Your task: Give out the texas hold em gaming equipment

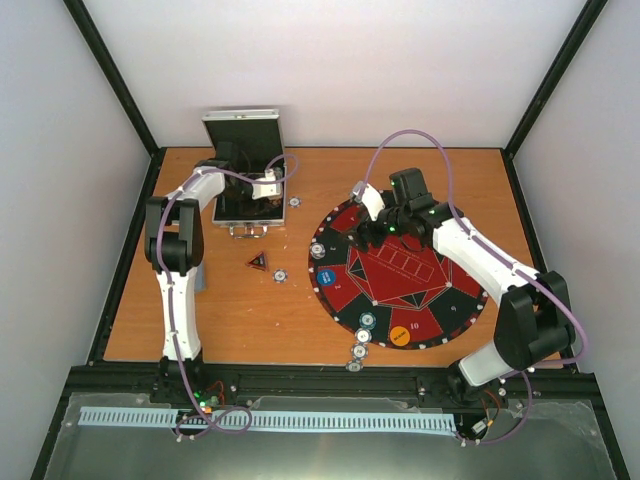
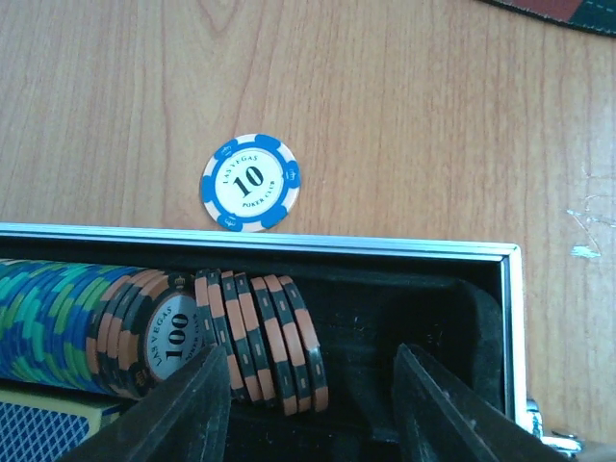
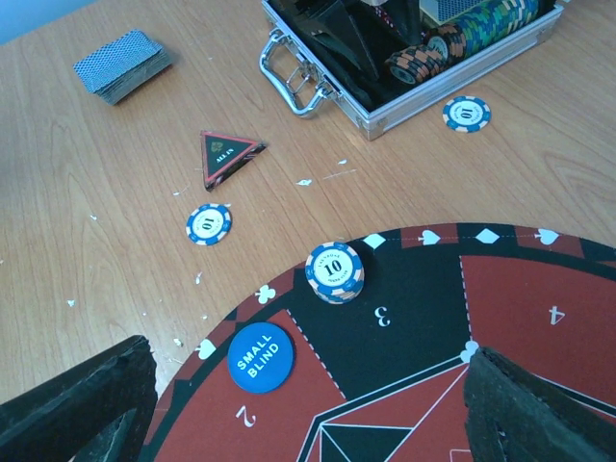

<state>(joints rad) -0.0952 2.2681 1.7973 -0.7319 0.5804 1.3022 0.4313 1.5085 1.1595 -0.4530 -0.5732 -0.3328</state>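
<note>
My left gripper [image 2: 313, 409] reaches into the open metal case [image 2: 289, 243], jaws open, astride several black-and-orange poker chips [image 2: 274, 337] that lean beside its left finger. A "100" chip [image 2: 178, 332] and a blue-green chip row [image 2: 58, 322] fill the slot to their left. A blue "10" chip [image 2: 250, 183] lies on the table just outside the case. My right gripper [image 3: 308, 414] hangs wide open and empty above the round mat [image 3: 423, 289]. On the mat stand a short stack of "10" chips [image 3: 335, 271] and the blue "small blind" disc [image 3: 258, 358].
A card deck [image 3: 123, 65], a triangular marker [image 3: 227, 154] and a loose "10" chip [image 3: 209, 224] lie on the wood left of the mat. An orange disc [image 1: 400, 336] and more chips [image 1: 361, 337] sit at the mat's near edge. The case lid [image 1: 242, 128] stands upright.
</note>
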